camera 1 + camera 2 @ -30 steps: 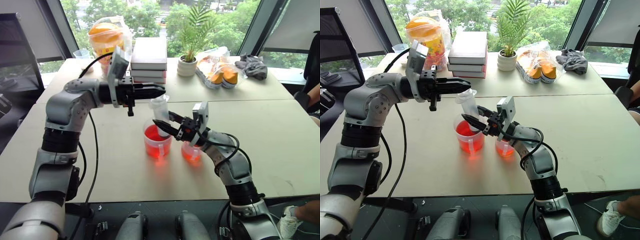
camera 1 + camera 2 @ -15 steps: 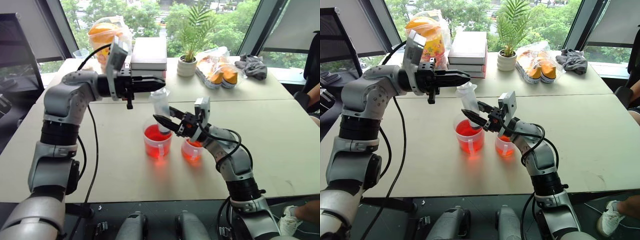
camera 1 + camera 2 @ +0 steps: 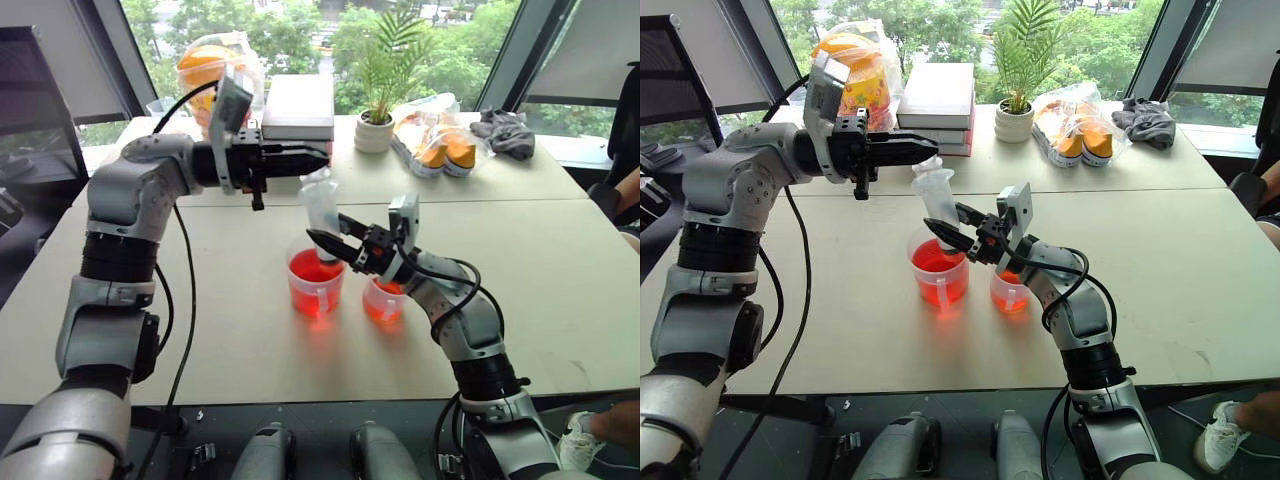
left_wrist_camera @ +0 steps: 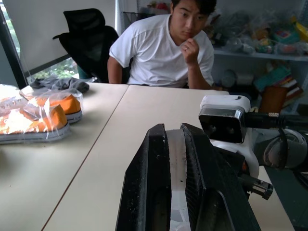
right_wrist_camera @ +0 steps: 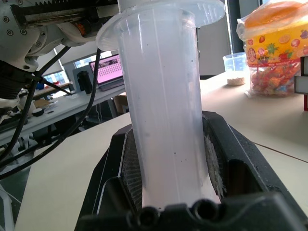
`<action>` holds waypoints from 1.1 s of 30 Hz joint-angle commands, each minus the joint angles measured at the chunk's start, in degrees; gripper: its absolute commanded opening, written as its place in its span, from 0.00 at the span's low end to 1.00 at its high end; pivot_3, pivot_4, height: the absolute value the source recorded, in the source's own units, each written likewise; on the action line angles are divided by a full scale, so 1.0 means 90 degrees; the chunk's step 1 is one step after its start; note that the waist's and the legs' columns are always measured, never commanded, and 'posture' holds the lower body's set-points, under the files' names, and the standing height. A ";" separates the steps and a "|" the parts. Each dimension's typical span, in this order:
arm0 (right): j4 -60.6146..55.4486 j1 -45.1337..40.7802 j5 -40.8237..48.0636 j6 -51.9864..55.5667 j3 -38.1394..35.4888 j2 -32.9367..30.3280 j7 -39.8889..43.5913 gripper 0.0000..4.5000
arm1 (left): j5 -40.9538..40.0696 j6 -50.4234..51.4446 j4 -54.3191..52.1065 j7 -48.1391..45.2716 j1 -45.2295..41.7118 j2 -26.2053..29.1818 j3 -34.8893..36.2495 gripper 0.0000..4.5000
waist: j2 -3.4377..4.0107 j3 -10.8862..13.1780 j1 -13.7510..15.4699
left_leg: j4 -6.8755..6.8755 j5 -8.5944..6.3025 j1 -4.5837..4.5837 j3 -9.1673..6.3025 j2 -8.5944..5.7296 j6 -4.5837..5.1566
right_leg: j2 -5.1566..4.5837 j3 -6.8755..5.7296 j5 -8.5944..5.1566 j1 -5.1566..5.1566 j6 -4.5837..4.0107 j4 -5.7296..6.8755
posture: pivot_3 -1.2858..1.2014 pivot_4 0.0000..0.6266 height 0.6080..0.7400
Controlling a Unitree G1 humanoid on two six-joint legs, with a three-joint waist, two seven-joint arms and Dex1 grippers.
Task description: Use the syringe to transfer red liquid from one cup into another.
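At frame center, the right gripper [image 3: 952, 232] fingers clamp the syringe [image 3: 937, 201] barrel above the larger cup [image 3: 939, 272] while the left gripper [image 3: 922, 152], clenched on its plunger, has lifted slightly. The lift suggests red liquid [image 3: 936, 265] is being drawn, though the barrel looks nearly clear; the smaller cup [image 3: 1008, 292] waits beside it on the tabletop [image 3: 1180, 270]

Blocking passage directly above the larger cup [image 3: 315, 282]: syringe [image 3: 322, 215] and both claws; lying open on the table [image 3: 560, 270] well right of it.

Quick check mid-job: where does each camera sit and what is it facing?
Head pair: looks down over both arms at the syringe above the big cup and small cup.
Left wrist: along the left claw toward a seated person.
Right wrist: along the right claw, shut on the syringe.
Shared: syringe.
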 commanded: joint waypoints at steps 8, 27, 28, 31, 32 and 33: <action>-0.0147 0.0111 0.0026 0.0065 0.0275 -0.0076 0.0352 0.32 | 0.0230 -0.0489 0.0095 0.0280 -0.0568 0.0264 0.0472 0.01 | 0.0000 0.0000 -0.0001 | 0.0000 0.0000 0.0000 0.0000 0.0000 0.0000 | 0.0000 0.0000 0.0000 0.0000 0.0000 0.0000 | 0.52 0.24 1.00; -0.0602 -0.0424 0.0480 0.0466 -0.0163 -0.0036 0.0085 0.32 | 0.0027 0.0051 -0.0184 0.0097 -0.0091 0.0439 0.0444 0.94 | 0.0000 0.0000 -0.0010 | 0.0000 0.0000 0.0000 0.0000 0.0000 0.0000 | 0.0000 0.0000 0.0000 -0.0002 0.0000 0.0002 | 0.52 0.24 1.00; -0.0645 -0.0445 0.0525 0.0516 -0.0185 -0.0030 0.0049 0.32 | 0.0004 0.0078 -0.0230 0.0037 -0.0038 0.0506 0.0451 0.99 | 0.0000 0.0000 -0.0011 | 0.0000 0.0000 0.0000 -0.0001 0.0000 0.0000 | 0.0000 0.0000 0.0000 -0.0002 0.0000 0.0002 | 0.52 0.24 1.00; -0.0737 -0.0491 0.0645 0.0647 -0.0247 -0.0010 -0.0064 0.32 | -0.0094 0.0118 -0.0404 -0.0109 0.0141 0.0688 0.0518 0.99 | 0.0001 0.0000 -0.0008 | -0.0002 0.0000 0.0000 -0.0002 0.0001 0.0000 | -0.0001 0.0001 0.0000 -0.0002 0.0000 0.0002 | 0.52 0.24 1.00; -0.0770 -0.0505 0.0679 0.0694 -0.0271 -0.0006 -0.0099 0.32 | -0.0128 0.0130 -0.0475 -0.0147 0.0216 0.0760 0.0552 0.99 | 0.0000 0.0000 -0.0002 | -0.0002 0.0000 0.0000 -0.0003 0.0001 0.0000 | -0.0001 0.0001 0.0000 -0.0002 0.0000 0.0002 | 0.52 0.24 1.00; -0.0808 -0.0523 0.0713 0.0744 -0.0304 0.0000 -0.0142 0.32 | -0.0162 0.0142 -0.0543 -0.0171 0.0291 0.0826 0.0593 0.99 | 0.0000 0.0000 -0.0005 | -0.0002 0.0000 -0.0001 -0.0003 0.0001 0.0000 | -0.0002 0.0001 0.0000 -0.0002 0.0000 0.0001 | 0.52 0.24 1.00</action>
